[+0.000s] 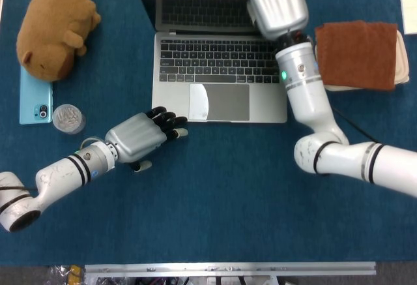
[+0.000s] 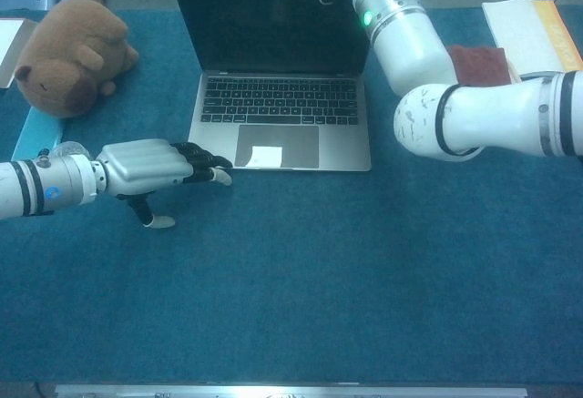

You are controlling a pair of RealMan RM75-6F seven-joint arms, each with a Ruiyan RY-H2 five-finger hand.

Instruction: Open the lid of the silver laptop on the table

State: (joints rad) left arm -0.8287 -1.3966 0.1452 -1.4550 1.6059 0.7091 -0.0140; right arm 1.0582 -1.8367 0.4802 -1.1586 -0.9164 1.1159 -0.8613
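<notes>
Here the silver laptop with black keys (image 1: 218, 70) sat near the far middle of the blue felt tabletop (image 1: 215, 200), its dark-screened lid (image 2: 266, 20) raised upright and leaning slightly back, keyboard and trackpad exposed. A white patch of reflected light showed on the trackpad.

The right hand (image 1: 277, 1), silver-backed, was at the lid's upper right corner; its fingers ran off the top of the head view, and in the chest view only a bit showed at the screen's top edge, so whether it gripped the lid could not be told. The white right forearm with a green light crossed the laptop's right side.

The left hand (image 1: 140, 135) rested on the tabletop just off the laptop's front left corner, black fingers (image 2: 202, 157) loosely curled and pointing at that corner, close to it but contact unclear; it held nothing, thumb tip down on the felt.

A folded rust-brown towel (image 1: 358, 53) lay on a cream-coloured tray to the right of the laptop, near the right arm. A brown plush capybara toy (image 1: 52, 27) sat at far left, partly over a light blue smartphone (image 1: 34, 102). A round clear-lidded container (image 1: 68, 119) was just beside the phone, between it and the left arm. A white book with a yellow edge (image 2: 537, 29) lay at the far right.
</notes>
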